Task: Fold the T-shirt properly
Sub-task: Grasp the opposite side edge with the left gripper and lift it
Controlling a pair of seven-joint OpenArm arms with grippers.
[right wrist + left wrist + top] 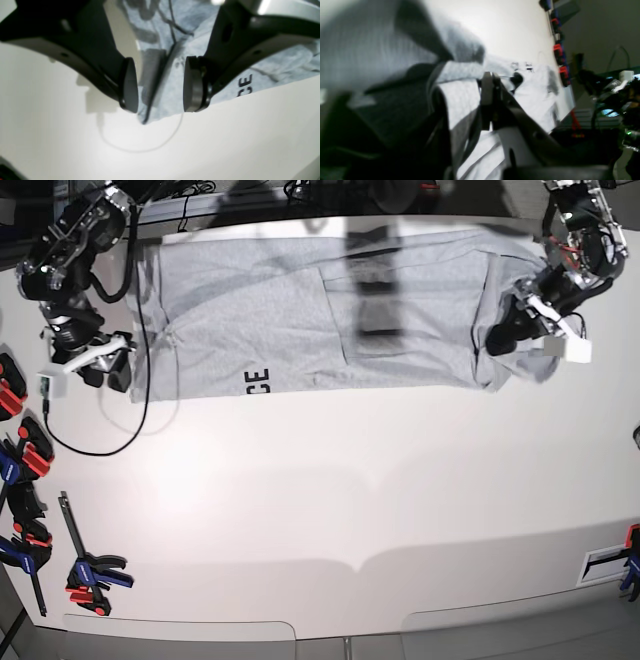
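Note:
The grey T-shirt (300, 310) lies spread along the far side of the white table, with black letters "CE" (258, 380) near its front edge. My left gripper (497, 340) is at the shirt's right end, where the cloth is bunched. In the left wrist view its fingers (491, 82) are pressed together on a fold of the shirt (460, 100). My right gripper (115, 366) is at the shirt's left edge. In the right wrist view it (160, 85) is open, its pads either side of the shirt's edge (170, 100) well above the table.
A black cable (140, 385) runs down over the shirt's left edge and hangs in a loop above the table; a fold of the shirt shows between the right pads (150, 100). Red and blue clamps (25, 450) lie at the left table edge, another (630, 560) at the right.

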